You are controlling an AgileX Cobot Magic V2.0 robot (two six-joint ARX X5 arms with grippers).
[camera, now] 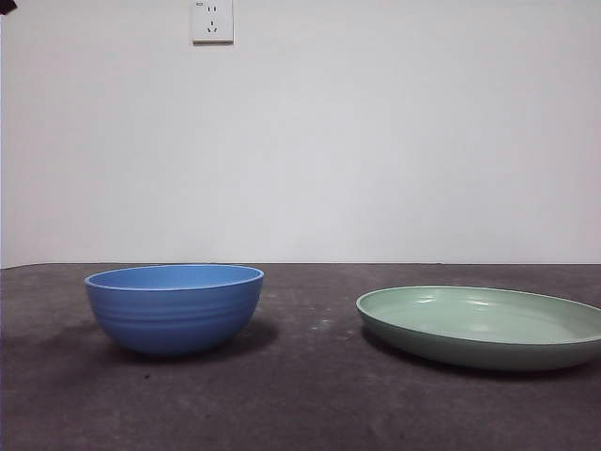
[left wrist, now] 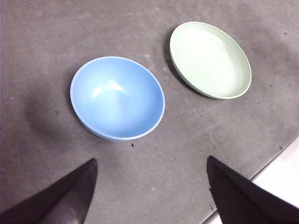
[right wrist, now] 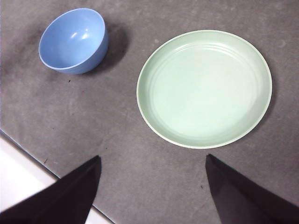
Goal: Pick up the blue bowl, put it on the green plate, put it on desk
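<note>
The blue bowl [camera: 175, 305] stands upright and empty on the desk [camera: 310, 404], left of the green plate [camera: 484, 325], apart from it. My left gripper [left wrist: 152, 165] is open, held high above the desk, with the bowl [left wrist: 117, 97] just beyond its jaws and the plate [left wrist: 209, 59] farther off. My right gripper [right wrist: 153, 163] is open, held high, with the empty plate [right wrist: 204, 87] just beyond its jaws and the bowl [right wrist: 74, 40] farther off. A black arm tip [camera: 7, 6] shows at the front view's top left corner; which arm it is cannot be told.
A white wall with a power socket [camera: 212, 21] stands behind the desk. The desk's near edge [left wrist: 275, 154] shows in the left wrist view, and also in the right wrist view [right wrist: 28, 156], with pale floor beyond it.
</note>
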